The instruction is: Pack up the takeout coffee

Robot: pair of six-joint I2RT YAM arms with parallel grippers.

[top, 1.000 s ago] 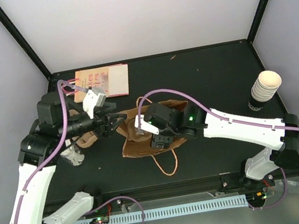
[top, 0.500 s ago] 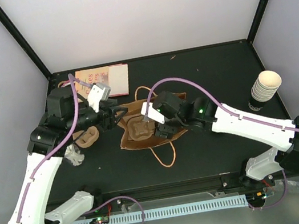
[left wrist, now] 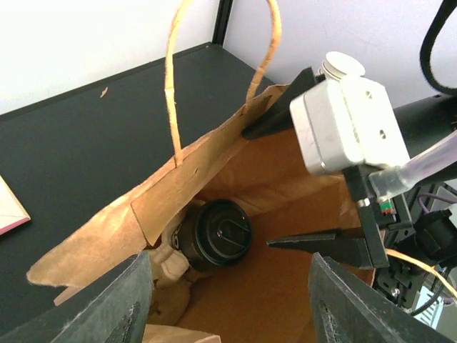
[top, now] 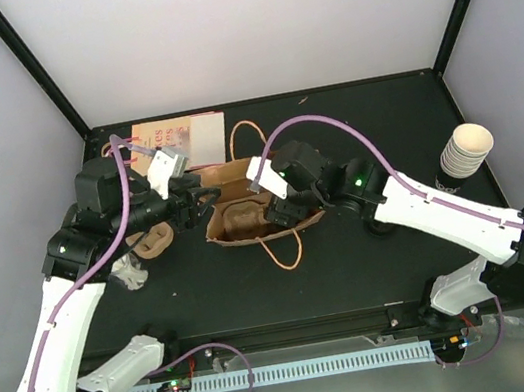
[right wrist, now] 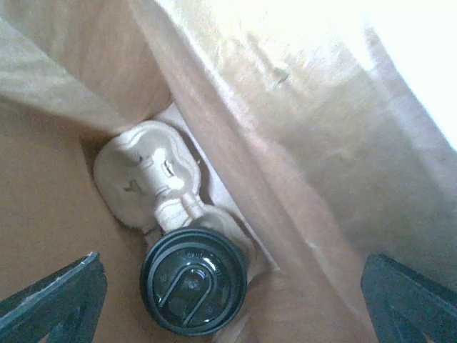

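Takeout coffee (left wrist: 214,234) is inside the brown paper bag (left wrist: 171,193), down at the bottom. Only its black lid shows, and the cup wall is hidden. It sits on the pulp tray (right wrist: 143,175) that is also in the bag, right next to the tray's empty pocket. The bag mouth is wide open, with one twine handle (left wrist: 175,86) looped up on the far rim and the other (top: 287,252) lying on the desk (top: 362,128) on the near side.

The right claw (right wrist: 230,261) is spread wide and grasping nothing. One finger (left wrist: 321,246) reaches inside the bag above the lid without touching it. The other is also inside, in front of the far wall, so the claw does not straddle the paper.

The left claw (left wrist: 228,286) is at the bag's left end, fingers apart, looking down into the mouth with nothing clasped. Can't tell if the fingers touch the rim.

Outside the bag, a second pulp tray (top: 153,240) is just left of it under the left arm. A pink printed card (top: 181,141) lies at the far left. A stack of lidless cream cups (top: 465,155) stands well apart at the right edge.
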